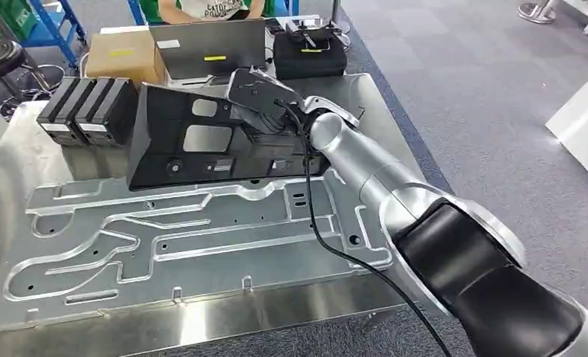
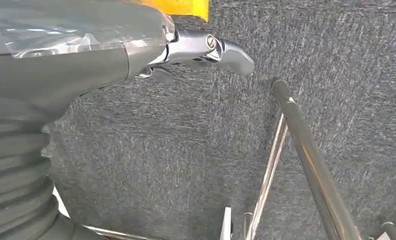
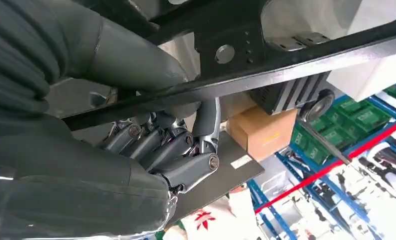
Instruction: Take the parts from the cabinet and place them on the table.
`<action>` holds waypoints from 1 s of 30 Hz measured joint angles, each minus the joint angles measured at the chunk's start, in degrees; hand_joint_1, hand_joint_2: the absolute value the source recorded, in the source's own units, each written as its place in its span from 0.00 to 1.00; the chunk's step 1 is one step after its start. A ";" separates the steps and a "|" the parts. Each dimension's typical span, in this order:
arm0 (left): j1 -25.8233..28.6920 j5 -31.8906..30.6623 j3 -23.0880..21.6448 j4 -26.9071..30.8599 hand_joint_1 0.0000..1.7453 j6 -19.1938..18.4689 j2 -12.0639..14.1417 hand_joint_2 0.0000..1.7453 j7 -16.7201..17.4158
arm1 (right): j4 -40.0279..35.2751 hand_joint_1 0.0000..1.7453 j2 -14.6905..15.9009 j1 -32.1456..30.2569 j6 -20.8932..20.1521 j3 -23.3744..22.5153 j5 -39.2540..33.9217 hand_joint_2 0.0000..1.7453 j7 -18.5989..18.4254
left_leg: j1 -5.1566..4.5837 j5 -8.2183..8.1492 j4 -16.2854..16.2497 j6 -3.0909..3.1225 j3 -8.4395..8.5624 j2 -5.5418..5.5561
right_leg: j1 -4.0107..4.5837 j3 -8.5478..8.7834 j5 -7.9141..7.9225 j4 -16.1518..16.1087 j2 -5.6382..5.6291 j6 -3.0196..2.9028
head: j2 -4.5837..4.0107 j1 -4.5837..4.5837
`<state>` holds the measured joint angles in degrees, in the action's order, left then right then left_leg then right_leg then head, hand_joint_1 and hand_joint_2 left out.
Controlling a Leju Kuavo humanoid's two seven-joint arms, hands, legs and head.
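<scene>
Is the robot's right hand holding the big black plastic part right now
Yes, in the right wrist view the right hand grips the edge of the black part, thumb on one side and fingers on the other.

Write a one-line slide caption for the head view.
Right robot hand grips a black plastic part over the metal table.

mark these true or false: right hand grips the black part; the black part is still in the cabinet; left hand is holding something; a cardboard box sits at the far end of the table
1. The right hand grips the black part. True.
2. The black part is still in the cabinet. False: it is over the metal table.
3. The left hand is holding something. False: it holds nothing, above grey carpet.
4. A cardboard box sits at the table's far end. True.
</scene>
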<state>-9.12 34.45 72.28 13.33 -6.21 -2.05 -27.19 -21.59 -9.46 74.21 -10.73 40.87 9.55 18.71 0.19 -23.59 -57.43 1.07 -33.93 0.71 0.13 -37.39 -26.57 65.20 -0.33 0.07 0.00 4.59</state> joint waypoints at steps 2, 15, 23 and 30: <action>0.00 0.00 -0.22 -0.24 0.00 0.00 -0.79 1.00 0.00 | 0.04 1.00 -0.22 0.40 0.00 0.09 0.02 1.00 -0.02 | -0.24 0.01 0.02 -0.14 -0.06 0.09 | 0.85 3.57 1.65 -7.44 0.11 -1.98 | 0.00 0.04; 0.88 -0.09 -0.24 -0.26 0.00 -0.39 -0.68 1.00 -0.09 | 3.13 1.00 -2.51 2.26 -5.18 5.99 8.68 1.00 -8.88 | 1.69 -1.86 -8.77 -3.98 -4.56 -0.48 | -0.53 4.36 2.39 -8.68 0.46 -1.07 | 0.00 0.02; 0.55 -0.09 -0.28 -0.42 0.00 0.77 -2.47 1.00 2.64 | 4.65 1.00 -3.04 4.76 -6.19 10.62 15.07 1.00 -12.13 | 1.62 -0.66 -2.24 -1.21 -2.00 -0.41 | -0.76 1.99 -0.63 -4.14 0.36 1.21 | 0.00 -0.02; 0.62 -0.09 -0.28 -0.42 0.00 0.77 -2.80 1.00 2.58 | 5.66 1.00 -3.08 5.08 -2.95 14.06 20.48 1.00 -14.86 | 0.81 -1.06 -2.28 -0.42 -1.56 -0.09 | -0.30 -3.92 -1.21 5.23 0.32 0.26 | 0.00 -0.02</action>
<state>-8.50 34.36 72.00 12.92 -5.44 -4.85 -24.61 -15.93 -12.55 79.29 -13.68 54.93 30.04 3.84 1.00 -24.65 -59.71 0.65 -35.49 0.62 -0.18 -41.32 -27.78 70.43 -0.01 0.33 0.00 4.57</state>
